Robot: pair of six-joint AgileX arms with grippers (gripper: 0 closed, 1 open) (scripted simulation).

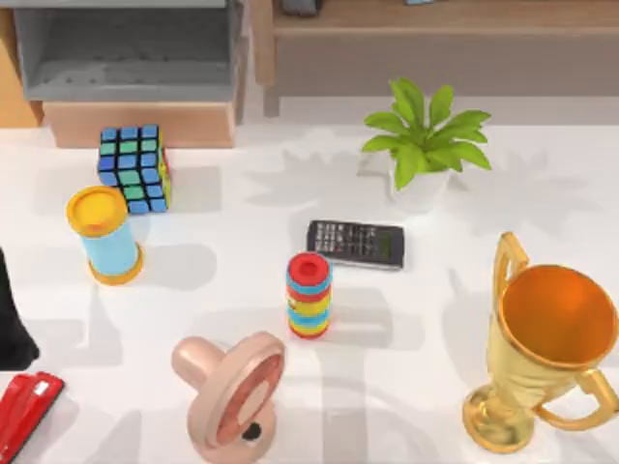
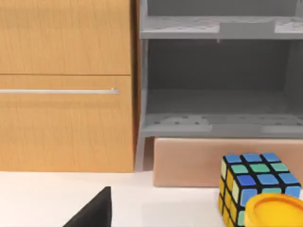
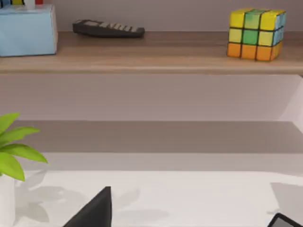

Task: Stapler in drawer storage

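The stapler [image 1: 23, 411] is a glossy red, elongated piece with a dark slit line along its top, lying flat and tilted at about eight o'clock on the table [image 1: 222, 290], in the top view's lower left corner. Just above it a black part of the left arm [image 1: 12, 324] comes in from the left edge; whether that arm's pincer is open or closed cannot be told.

Going rightward in the top view: a yellow-capped light blue cylinder [image 1: 104, 235] at nine o'clock, a colour cube [image 1: 135, 168] just beyond it toward ten o'clock, and an open-fronted shelf unit at eleven o'clock, with grey walls and floor and a tan base facing the table. A pink round object [image 1: 232, 396] lies at seven o'clock, a striped ring stack [image 1: 309, 295] stands near the centre, a dark calculator [image 1: 355, 244] just past it, a potted plant [image 1: 424, 145] at one o'clock and a gold trophy [image 1: 546, 348] at four o'clock.

The left wrist view adds the wooden cabinet front [image 2: 66, 85] with its metal handle [image 2: 59, 91] beside the shelf unit's grey inside [image 2: 218, 109], plus a dark finger [image 2: 94, 213] at the frame's lower edge.

The right wrist view adds a brown shelf [image 3: 151, 56] carrying a blue box [image 3: 27, 30], a dark remote [image 3: 108, 28] and a yellow-orange cube [image 3: 256, 33]; the right pincer's state cannot be told either.
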